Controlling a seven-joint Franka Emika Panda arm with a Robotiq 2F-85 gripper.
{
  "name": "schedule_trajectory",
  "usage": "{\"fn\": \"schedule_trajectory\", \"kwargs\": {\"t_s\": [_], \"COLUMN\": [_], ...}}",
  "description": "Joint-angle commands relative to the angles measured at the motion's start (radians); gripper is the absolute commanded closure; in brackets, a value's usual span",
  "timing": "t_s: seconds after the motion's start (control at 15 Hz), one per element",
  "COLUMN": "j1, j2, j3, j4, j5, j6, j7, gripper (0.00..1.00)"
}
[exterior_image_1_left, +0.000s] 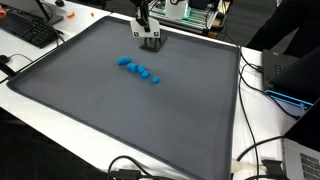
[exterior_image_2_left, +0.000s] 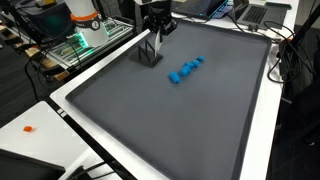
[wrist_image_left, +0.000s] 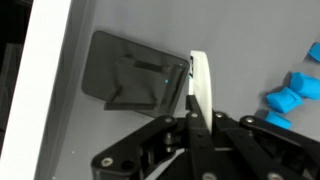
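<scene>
Where the grey mat (exterior_image_1_left: 100, 110) nears the far edge of the white tabletop (exterior_image_1_left: 60, 42), we see in an exterior view the hand (exterior_image_1_left: 149, 36) hanging low over the mat, with a thin white piece (exterior_image_1_left: 150, 44) just under its fingers. A row of blue blocks (exterior_image_1_left: 138, 70) lies near the hand but apart from it, toward the mat's middle, and a black keyboard (exterior_image_1_left: 28, 30) sits off the mat. In an exterior view the hand (exterior_image_2_left: 156, 32) points straight down near the mat's (exterior_image_2_left: 180, 120) edge. A dark grey rectangular shape (exterior_image_2_left: 150, 50) is right below it, and we can tell that it is a solid stand, not a shadow. The blue blocks (exterior_image_2_left: 185, 69) lie clear of both. In the wrist view the hand (wrist_image_left: 197, 112) has its fingers drawn together on the thin white piece (wrist_image_left: 201, 85), which stands edge-on between them. The dark grey rectangular shape (wrist_image_left: 130, 80) lies just beside the piece on the mat (wrist_image_left: 240, 40). The blue blocks (wrist_image_left: 290, 95) are on the opposite side, and the tabletop (wrist_image_left: 40, 60) borders the mat.
</scene>
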Motion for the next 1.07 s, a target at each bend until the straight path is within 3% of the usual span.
{"fn": "schedule_trajectory", "kwargs": {"t_s": [0.0, 1.0], "j1": [-0.011, -0.011], "j2": [-0.035, -0.019], "j3": [0.016, 0.025], "j4": [-0.082, -0.232], "j5": [0.073, 0.066], "j6": [0.047, 0.338], "j7": [0.048, 0.123], "gripper": [0.99, 0.99]}}
